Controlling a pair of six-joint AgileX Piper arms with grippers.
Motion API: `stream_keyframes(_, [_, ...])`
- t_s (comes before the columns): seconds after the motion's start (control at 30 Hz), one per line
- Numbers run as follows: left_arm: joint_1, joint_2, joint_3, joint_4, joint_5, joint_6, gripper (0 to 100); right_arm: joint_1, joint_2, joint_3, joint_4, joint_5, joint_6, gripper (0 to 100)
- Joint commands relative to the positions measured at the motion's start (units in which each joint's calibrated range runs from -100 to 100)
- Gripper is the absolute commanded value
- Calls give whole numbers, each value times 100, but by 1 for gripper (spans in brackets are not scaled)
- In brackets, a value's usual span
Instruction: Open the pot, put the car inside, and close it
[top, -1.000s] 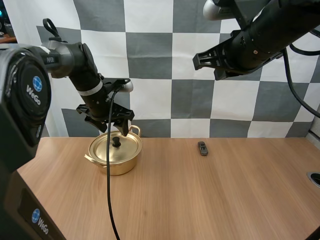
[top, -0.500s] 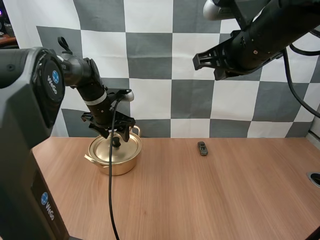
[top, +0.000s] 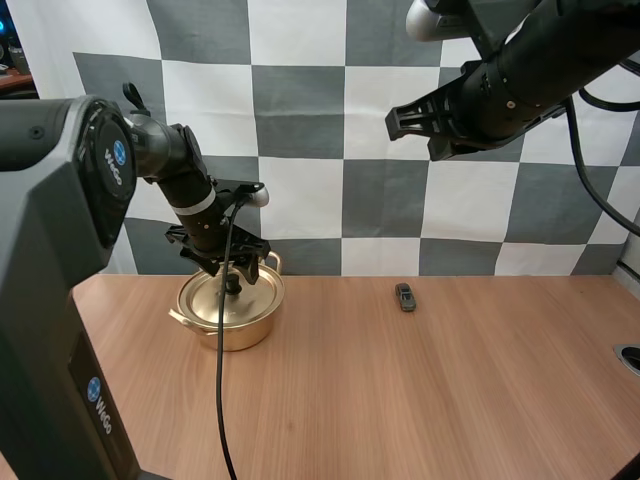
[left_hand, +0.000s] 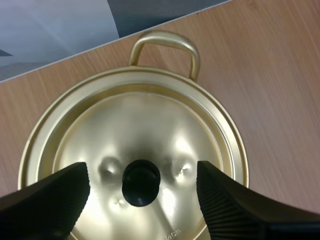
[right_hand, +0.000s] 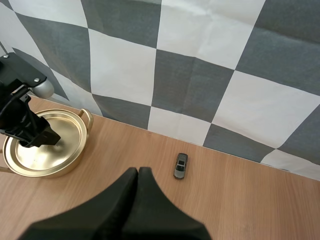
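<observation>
- Counts: one pot, one lid, one black knob, one car, two claws, all over one wooden table.
- You can count two loop handles on the pot, one on the far side of the left claw and one on the near side.
- Pot sits right under your left claw, upright on the table.
- Lid is seated flat on the pot's rim, so the pot is closed and its inside is hidden.
- Car is not in the pot. It lies on the bare table, well apart from the left claw, off toward your right arm's side.
- Left claw is spread. Its two ribbed fingers stand one on each side of the knob, with a clear gap on both sides and nothing pinched.
- The wrist view puts the knob midway between those fingers, and the lid's dome is just beneath them.
- Right claw is pressed together into one dark wedge and holds nothing.
- It hangs high above the table. The car lies far below and just beyond its tips, and the pot is farther off to the side.
- Change since a second ago: your left claw has come down from just above the lid to around the knob, and the arm has swung in closer.
- Over the last half second it has only settled a touch.
- Pot, lid, car and right claw are all where they were.
</observation>
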Motion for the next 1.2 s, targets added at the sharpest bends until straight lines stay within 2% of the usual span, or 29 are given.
stream_keyframes(0.0, [0,55,-4,6,23,5,100,-1,-5,1,2,6,-5,0])
stream_keyframes(0.47, [0,236,-4,-4,-50,5,100,-1,-5,1,2,6,-5,0])
stream_keyframes(0.87, [0,236,-4,-15,-747,14,100,-1,-5,1,13,6,-5,0])
stream_keyframes(1.17, [0,236,-4,-39,-554,116,100,-1,-5,1,106,6,-5,0])
